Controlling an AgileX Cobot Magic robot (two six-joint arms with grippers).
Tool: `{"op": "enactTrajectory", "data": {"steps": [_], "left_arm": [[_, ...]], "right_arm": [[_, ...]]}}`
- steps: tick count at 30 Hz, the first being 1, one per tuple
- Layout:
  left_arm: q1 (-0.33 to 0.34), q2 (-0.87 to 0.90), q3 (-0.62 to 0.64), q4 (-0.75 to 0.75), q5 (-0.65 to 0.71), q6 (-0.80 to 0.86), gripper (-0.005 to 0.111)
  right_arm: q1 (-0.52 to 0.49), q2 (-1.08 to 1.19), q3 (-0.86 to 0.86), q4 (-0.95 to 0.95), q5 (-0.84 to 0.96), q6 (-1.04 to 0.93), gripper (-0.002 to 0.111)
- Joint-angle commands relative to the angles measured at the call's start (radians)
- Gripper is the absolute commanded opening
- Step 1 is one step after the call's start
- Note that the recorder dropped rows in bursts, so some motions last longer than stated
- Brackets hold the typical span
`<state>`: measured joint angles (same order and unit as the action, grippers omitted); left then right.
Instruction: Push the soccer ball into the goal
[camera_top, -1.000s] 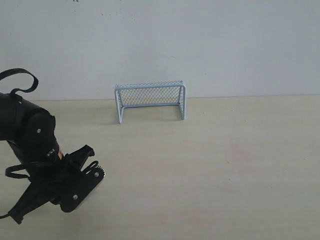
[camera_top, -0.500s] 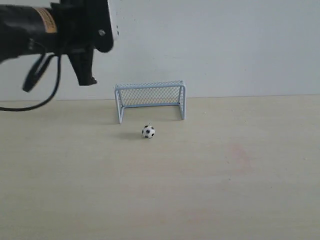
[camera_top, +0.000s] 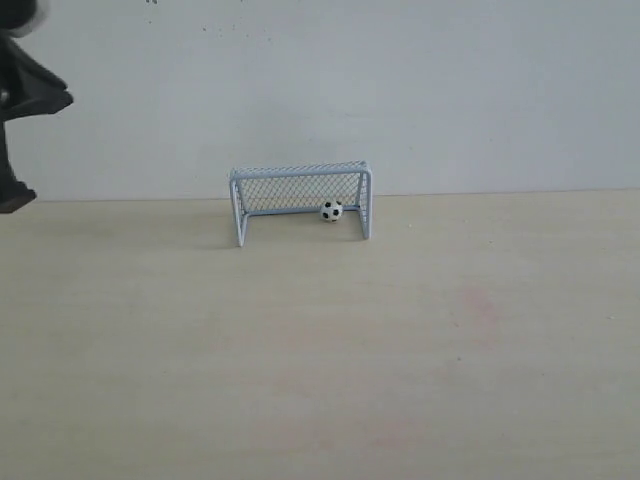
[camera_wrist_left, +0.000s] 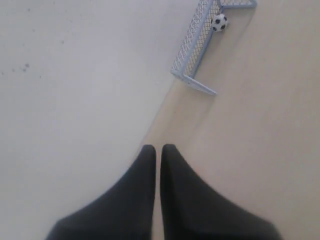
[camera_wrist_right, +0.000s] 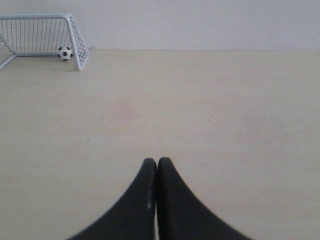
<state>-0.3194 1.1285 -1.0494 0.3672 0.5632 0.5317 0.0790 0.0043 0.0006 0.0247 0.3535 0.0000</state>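
Note:
The tiny black-and-white soccer ball (camera_top: 331, 211) rests inside the pale blue goal (camera_top: 300, 172), near its right post, against the back wall. It shows again as the soccer ball (camera_wrist_left: 219, 22) within the goal (camera_wrist_left: 194, 42), and as the soccer ball (camera_wrist_right: 64, 53) inside the goal (camera_wrist_right: 75, 31). My left gripper (camera_wrist_left: 158, 148) is shut and empty, held far from the goal near the wall. A dark part of the left arm (camera_top: 20, 100) shows at the exterior view's left edge. My right gripper (camera_wrist_right: 157, 161) is shut and empty, well back from the goal over the tabletop.
A light wooden tabletop (camera_top: 400, 340) stretches in front of the goal. A plain white wall (camera_top: 450, 90) runs along its far edge, right behind the goal.
The ball has gone from in front of the goal's mouth into the goal, by the right post. The left arm has swung away to the exterior view's left edge.

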Motion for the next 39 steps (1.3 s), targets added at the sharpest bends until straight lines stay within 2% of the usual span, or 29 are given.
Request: {"op": "enactTrajectory", "data": {"steps": [1,10,14,19,22,25,36,39], "left_arm": [[-0.002,-0.162,0.131,-0.04,0.01,-0.246,0.004],[-0.002,-0.615,0.405,-0.113,-0.035,-0.363,0.004],[-0.002,-0.787,0.428,-0.183,-0.042,-0.363,0.004],[-0.002,-0.973,0.428,-0.344,-0.042,-0.363,0.004],[-0.002,-1.063,0.428,-0.354,-0.042,-0.363,0.004],[-0.002,-1.128,0.428,-0.354,-0.042,-0.363,0.004],[-0.002,-1.128,0.424,-0.351,-0.04,-0.361,0.004],[0.025,-1.128,0.424,-0.348,-0.039,-0.356,0.004]], "right_arm": [[0.001,-0.004,-0.001,-0.004,-0.012,0.0,0.0],[0.001,-0.004,-0.001,-0.004,-0.012,0.0,0.0],[0.001,-0.004,-0.001,-0.004,-0.012,0.0,0.0],[0.001,-0.004,-0.001,-0.004,-0.012,0.0,0.0],[0.001,-0.004,-0.001,-0.004,-0.012,0.0,0.0],[0.001,-0.004,-0.001,-0.004,-0.012,0.0,0.0],[0.001,-0.004,-0.001,-0.004,-0.003,0.0,0.0],[0.001,-0.004,-0.001,-0.004,-0.005,0.0,0.0]]}}
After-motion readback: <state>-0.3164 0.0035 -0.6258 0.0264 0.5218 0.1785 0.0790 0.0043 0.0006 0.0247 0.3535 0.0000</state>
